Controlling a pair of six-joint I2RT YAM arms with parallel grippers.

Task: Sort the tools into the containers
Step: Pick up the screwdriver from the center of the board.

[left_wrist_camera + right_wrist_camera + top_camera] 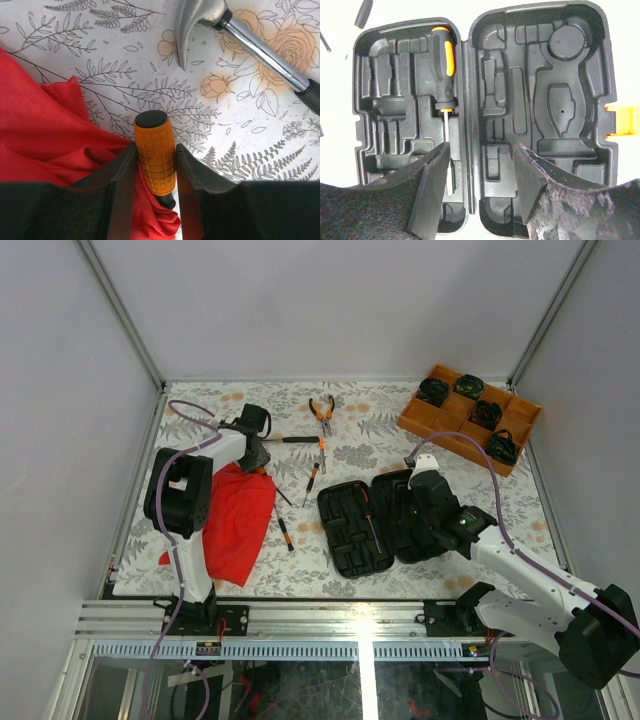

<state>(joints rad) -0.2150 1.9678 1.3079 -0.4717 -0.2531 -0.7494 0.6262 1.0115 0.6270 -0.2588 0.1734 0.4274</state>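
Right gripper (480, 150) hangs released, fingers spread, over the open tool case (540, 100), which sits near the table's (300, 575) front edge with a bare floral strip before it. One orange-and-black screwdriver (442, 60) lies slotted in the case's left half. Left of the case, red cloth (235, 515) nearly reaches the front edge, with loose screwdrivers (285, 532) between them. Left gripper (155, 146) clenches an orange gridded handle (150, 132) at the cloth's far end, hammer (240, 35) just past it. Beyond the case: pliers (322, 412) near the table's middle, orange tray (415, 420) far-right by the wall.
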